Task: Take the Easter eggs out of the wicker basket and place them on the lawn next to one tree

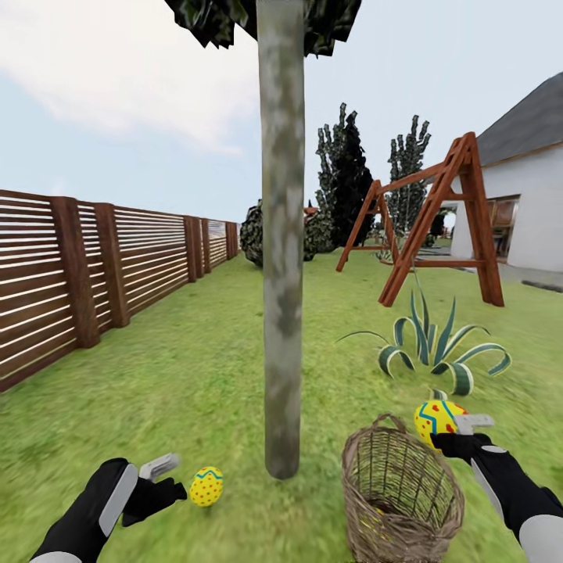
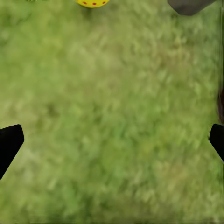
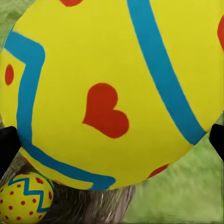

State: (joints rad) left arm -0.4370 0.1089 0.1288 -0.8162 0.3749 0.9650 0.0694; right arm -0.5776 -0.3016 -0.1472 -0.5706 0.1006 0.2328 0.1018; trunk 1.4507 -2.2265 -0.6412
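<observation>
1. Head view: the tree (image 1: 281,234) stands mid-lawn, its pale trunk meeting the lawn (image 1: 188,352) just ahead of the robot. One Easter egg, the dotted egg (image 1: 206,485), lies on the grass beside the trunk's foot, on the fence side. The left gripper (image 1: 166,477) hangs just beside that egg, its jaws apart and holding nothing. The wicker basket (image 1: 403,489) sits on the grass on the trunk's other side, near it; a speck of yellow low inside is the third egg. The right gripper (image 1: 453,430) is raised over the basket's far rim, its jaws clamped on the heart egg (image 1: 435,419). An agave (image 1: 434,348), a swing frame (image 1: 426,227) and a slatted fence (image 1: 94,274) lie beyond
2. Left wrist view: dark fingertips (image 2: 10,142) stand wide apart over bare grass; the dotted egg (image 2: 93,2) peeks in at the frame's edge
3. Right wrist view: the heart egg (image 3: 112,88) sits between the fingertips (image 3: 8,142), with the basket and the third egg inside it seen past it
4. Step in hand, as I judge it: carrying the second egg from basket to tree. The next move calls for swinging the right arm towards the trunk, lowering the egg to the grass near the dotted one, then releasing gently so it doesn't roll
</observation>
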